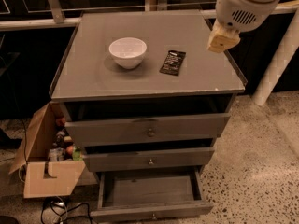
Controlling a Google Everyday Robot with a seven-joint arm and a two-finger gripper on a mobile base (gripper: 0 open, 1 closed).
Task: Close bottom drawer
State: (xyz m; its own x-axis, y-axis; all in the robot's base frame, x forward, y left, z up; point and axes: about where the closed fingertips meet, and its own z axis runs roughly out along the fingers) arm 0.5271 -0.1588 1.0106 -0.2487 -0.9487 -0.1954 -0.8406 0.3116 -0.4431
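The grey cabinet (93, 78) has three drawers. The bottom drawer (149, 192) is pulled far out and its inside looks empty. Its slim front panel with a small brass knob (153, 215) is at the lower edge of the view. The middle drawer (149, 158) and the top drawer (147, 129) each stand slightly out. My gripper (223, 37), cream under a white arm housing, hangs above the cabinet top's right rear corner, high above and far from the bottom drawer.
A white bowl (127, 52) and a black packet (173, 62) lie on the cabinet top. An open cardboard box (44, 167) with small items stands against the cabinet's left side, with cables (60, 206) on the floor. A white post (275, 64) stands at the right.
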